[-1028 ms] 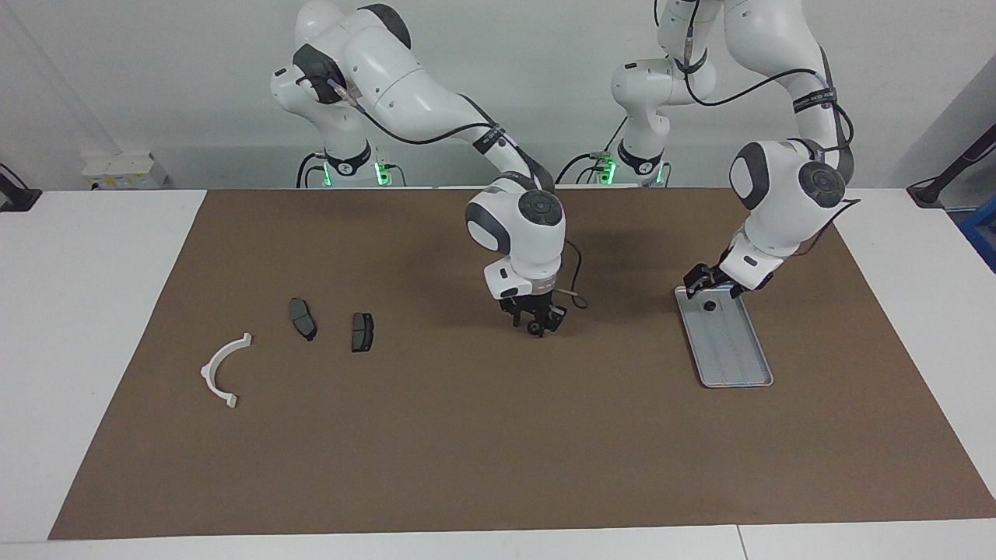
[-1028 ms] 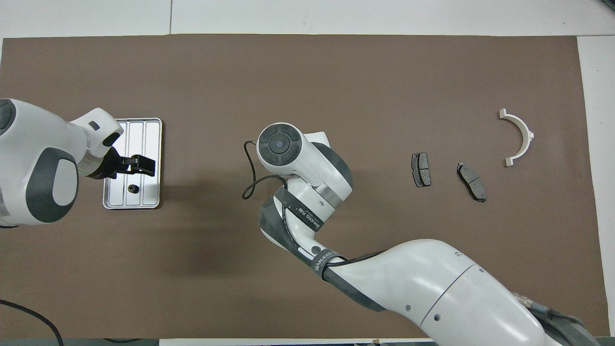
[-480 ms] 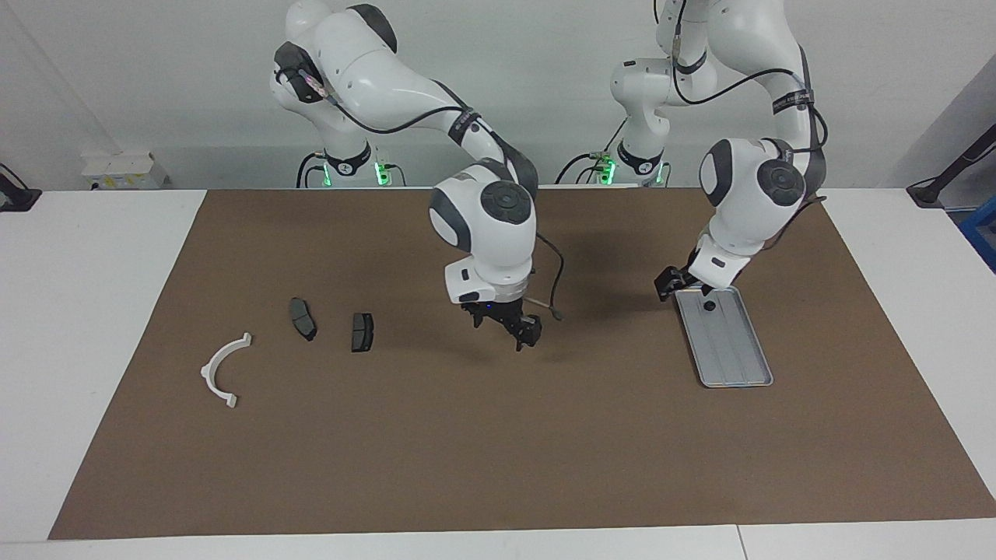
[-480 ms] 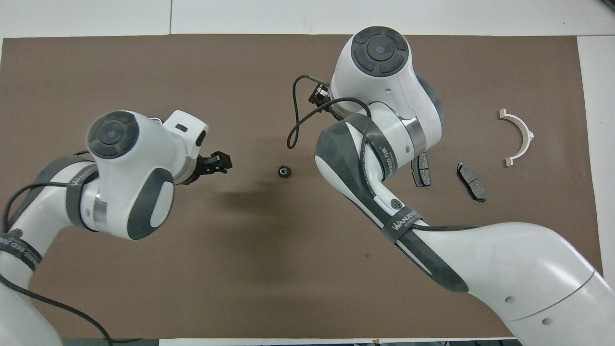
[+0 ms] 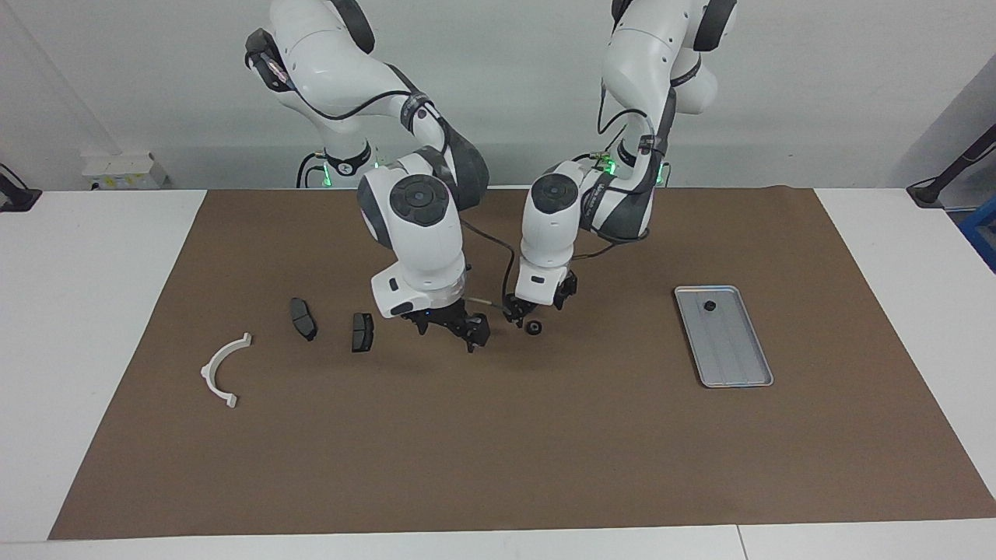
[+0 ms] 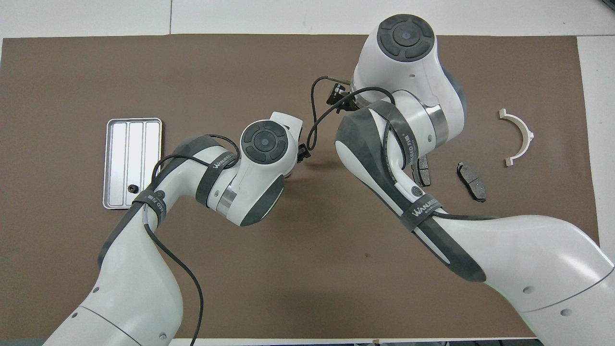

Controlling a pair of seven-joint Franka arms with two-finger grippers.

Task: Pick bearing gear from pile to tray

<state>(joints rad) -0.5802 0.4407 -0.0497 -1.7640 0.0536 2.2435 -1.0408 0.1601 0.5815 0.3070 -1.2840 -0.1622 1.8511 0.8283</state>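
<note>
Both arms have swung toward the right arm's end of the table since a moment ago: the left one has come away from the tray to the middle of the mat, and the right one has drawn off toward the brake pads.

Now the left tool (image 5: pixel 537 309) is hanging low with its jaws standing wide and nothing in them, just over a small black bearing gear (image 5: pixel 534 327) that is lying loose on the brown mat (image 5: pixel 498 451). I cannot tell whether it is touching the gear.

Close beside it, the right tool (image 5: pixel 455 327) is hovering over bare mat, carrying nothing; its jaws are wide open.

Next out toward the right arm's end, two dark grey brake pads (image 5: pixel 362 332) (image 5: pixel 303 319) are lying flat, a little apart. A white curved bracket (image 5: pixel 207 369) is sitting past them, a bit farther from the robots.

Toward the left arm's end, well apart from the loose gear, the silver tray (image 5: pixel 735 365) is resting on the mat. A second bearing gear (image 5: pixel 709 306) is sitting in it, at the end nearest the robots.

From overhead, the left arm's wrist is covering the loose gear.
</note>
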